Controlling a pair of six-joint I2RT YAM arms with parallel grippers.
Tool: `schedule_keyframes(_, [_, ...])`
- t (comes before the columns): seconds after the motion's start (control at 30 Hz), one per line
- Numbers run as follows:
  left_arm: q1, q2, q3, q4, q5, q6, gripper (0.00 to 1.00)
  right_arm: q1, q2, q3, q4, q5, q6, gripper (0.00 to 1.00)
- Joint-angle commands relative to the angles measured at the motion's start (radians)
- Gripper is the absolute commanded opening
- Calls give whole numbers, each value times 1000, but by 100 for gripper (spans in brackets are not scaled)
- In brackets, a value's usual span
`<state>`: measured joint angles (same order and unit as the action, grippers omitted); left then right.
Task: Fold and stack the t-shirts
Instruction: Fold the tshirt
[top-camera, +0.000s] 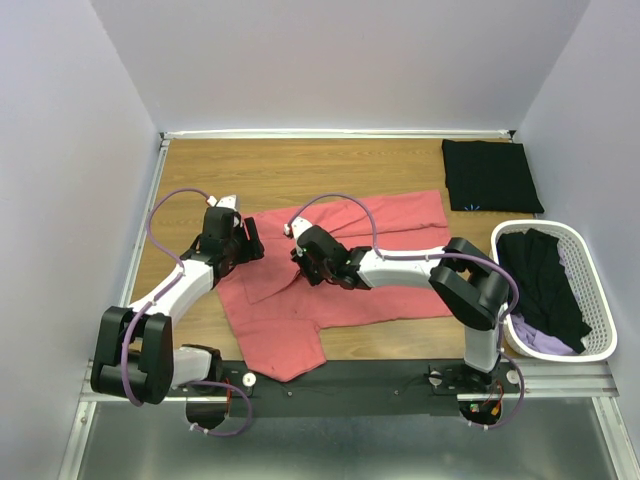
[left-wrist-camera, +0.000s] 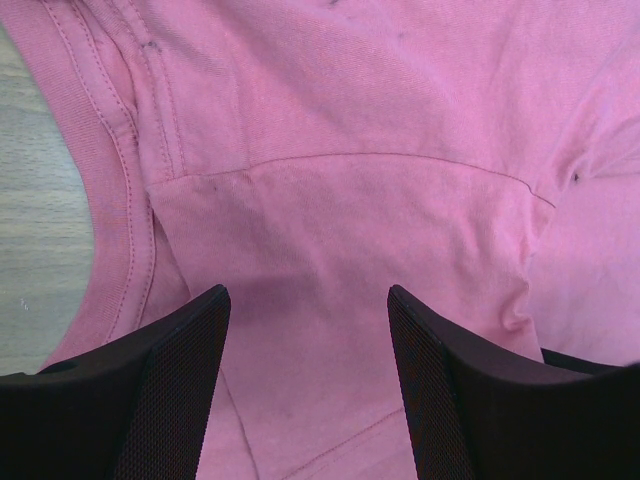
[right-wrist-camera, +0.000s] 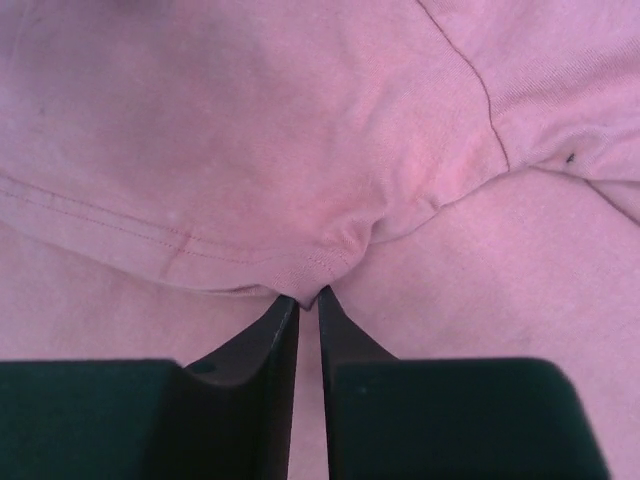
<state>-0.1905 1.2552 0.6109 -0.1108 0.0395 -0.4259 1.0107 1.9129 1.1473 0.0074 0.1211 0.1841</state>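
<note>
Nearest the arm bases, the coral-pink t-shirt (top-camera: 285, 330) lies spread on the wooden table (top-camera: 250, 165). It is rumpled, not flat, with one corner reaching the near edge. The cloth is soft matte knit and creases easily.

The left gripper (left-wrist-camera: 308, 295) is released, its jaws standing wide just over the shirt beside the ribbed collar (left-wrist-camera: 120, 200). Nothing sits between the textured black pads (left-wrist-camera: 185, 390). I judge it is staged there to pin or grab the neck side while the other arm works. A folded-over flap with a curved edge lies under it.

The right gripper (right-wrist-camera: 308, 298) is clenched on the coral-pink t-shirt mid-body. Its jaws are nearly together, nipping a small pucker of the stitched hem (right-wrist-camera: 180, 245), and the cloth gathers into the tips. A thin pinch on one layer edge probably serves for dragging that edge across into a fold. Thin cloth could slip out.

Further right stands the white slatted basket (top-camera: 608, 345), rigid plastic, holding a crumpled black t-shirt (top-camera: 545, 280) with a lilac t-shirt (top-camera: 545, 340) under it. Both are waiting and unfolded.

At the far right corner lies a folded black t-shirt (top-camera: 490, 175), a neat flat rectangle with a tiny light-blue mark on its near edge. It looks like the start of the stack and sits well apart from the work area.

The fold on the coral shirt is not yet done.
</note>
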Motion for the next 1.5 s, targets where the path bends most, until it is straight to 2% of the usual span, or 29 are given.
schedule_keyframes(0.0, [-4, 0, 26, -7, 14, 18, 73, 5, -29, 20, 23, 45, -31, 13])
schedule_keyframes(0.17, [-4, -5, 24, -10, 8, 18, 73, 6, -32, 32, -56, 11, -106, 2])
schedule_keyframes(0.8, [-4, -11, 27, -9, 14, 19, 73, 22, -28, 178, -403, -3, -339, 3])
schedule_keyframes(0.87, [-4, -11, 26, -9, 14, 21, 73, 29, -15, 198, -434, -17, -351, 6])
schedule_keyframes(1.0, [-4, -8, 26, -10, 16, 22, 72, 57, 20, 216, -474, -61, -359, 16])
schedule_keyframes(1.23, [-4, -8, 26, -10, 16, 21, 73, 62, -26, 190, -481, -175, -315, 34])
schedule_keyframes(1.43, [-6, -28, 13, -30, 8, 9, 73, 23, -121, 137, -422, -127, -195, 34])
schedule_keyframes(1.47, [-6, -37, 4, -42, -4, -16, 73, 10, -136, 129, -400, -126, -134, 34])
